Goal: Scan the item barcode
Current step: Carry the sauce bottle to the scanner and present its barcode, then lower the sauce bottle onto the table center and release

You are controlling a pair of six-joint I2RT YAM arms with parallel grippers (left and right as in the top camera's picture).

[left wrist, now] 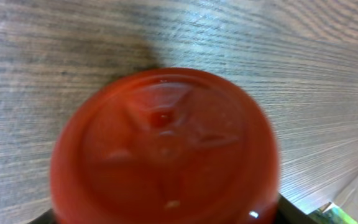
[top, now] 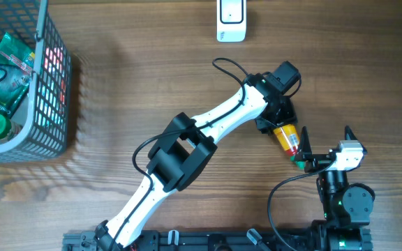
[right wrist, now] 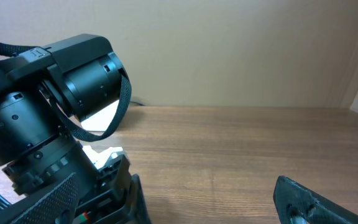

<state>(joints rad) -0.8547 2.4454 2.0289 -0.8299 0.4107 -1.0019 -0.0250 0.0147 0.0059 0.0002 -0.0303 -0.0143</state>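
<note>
Well, the left gripper (top: pixel 276 120) is hanging over a green-capped bottle right of the bench's (top: pixel 152 70) middle, and I cannot tell whether its fingers are clamped on it, while the right gripper (top: pixel 326 143) is sitting just beside it, fingers apart.

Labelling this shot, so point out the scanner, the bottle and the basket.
scanner (top: pixel 231 21), overhead view, white body.
bottle (top: pixel 285 134), overhead view, yellow side.
basket (top: pixel 51 97), overhead view, right wall.

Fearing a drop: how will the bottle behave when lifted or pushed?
The bottle seems to lie on its side and looks round, so it may roll if nudged. Its red end looks glossy, probably slippery. It looks small, so likely light.
</note>
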